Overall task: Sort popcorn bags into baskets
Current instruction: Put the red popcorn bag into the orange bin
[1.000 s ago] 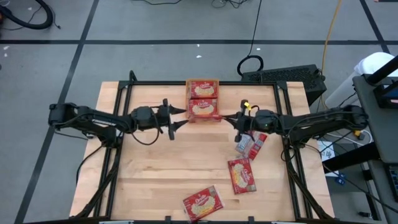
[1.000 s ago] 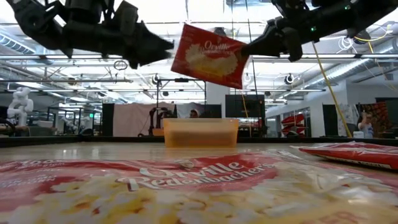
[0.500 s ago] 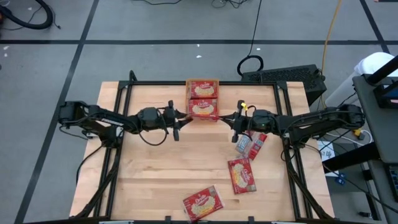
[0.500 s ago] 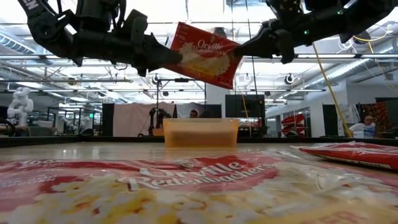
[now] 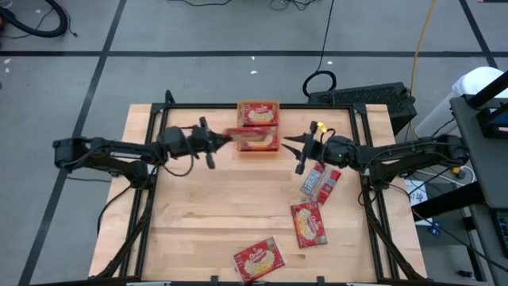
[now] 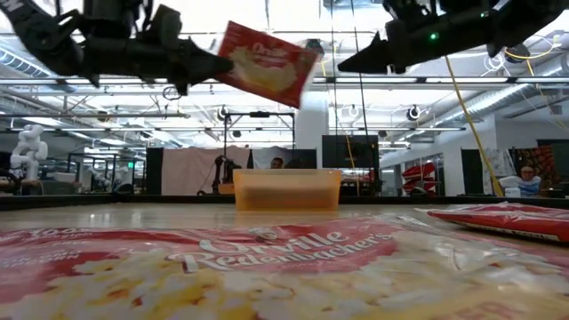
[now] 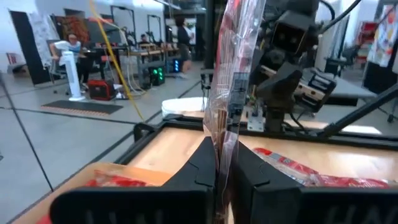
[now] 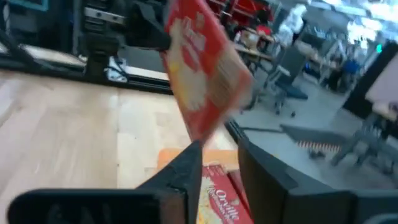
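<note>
The left gripper pinches a popcorn bag by its edge, aloft over the orange basket at the far side. The right gripper hangs open, empty, beside it.

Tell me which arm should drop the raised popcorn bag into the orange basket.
Left. The left gripper is shut on the raised popcorn bag above the orange basket; the right gripper is open, off the bag.
</note>
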